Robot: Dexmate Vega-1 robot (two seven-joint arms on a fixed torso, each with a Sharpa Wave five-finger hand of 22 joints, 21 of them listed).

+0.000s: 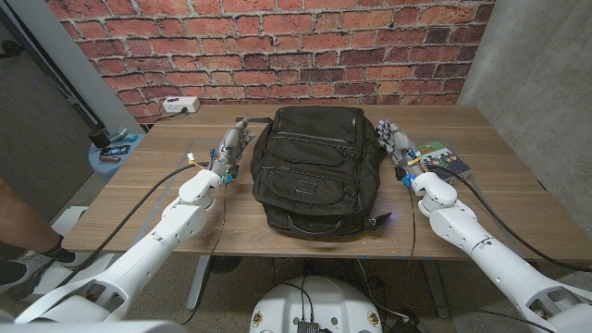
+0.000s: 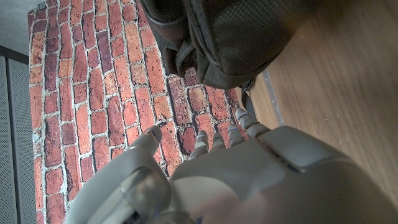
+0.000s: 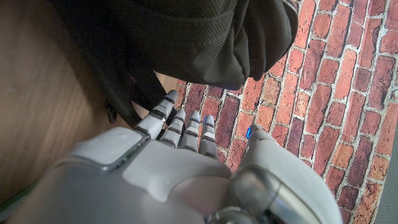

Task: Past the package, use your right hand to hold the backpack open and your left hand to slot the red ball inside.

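My left hand [image 1: 228, 148] and right hand [image 1: 396, 143] stand spread and empty flanking the closed backpack [image 1: 317, 166] mid-worktop [image 1: 518, 217]; no red ball visible, so reaching blind risks shoving the bag.

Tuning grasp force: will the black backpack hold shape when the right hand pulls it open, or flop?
Probably flops: the backpack is soft woven fabric, lying flat, its edge sagging in the wrist views. It looks bulky, so likely drags rather than slides. Right hand beside it holds nothing.
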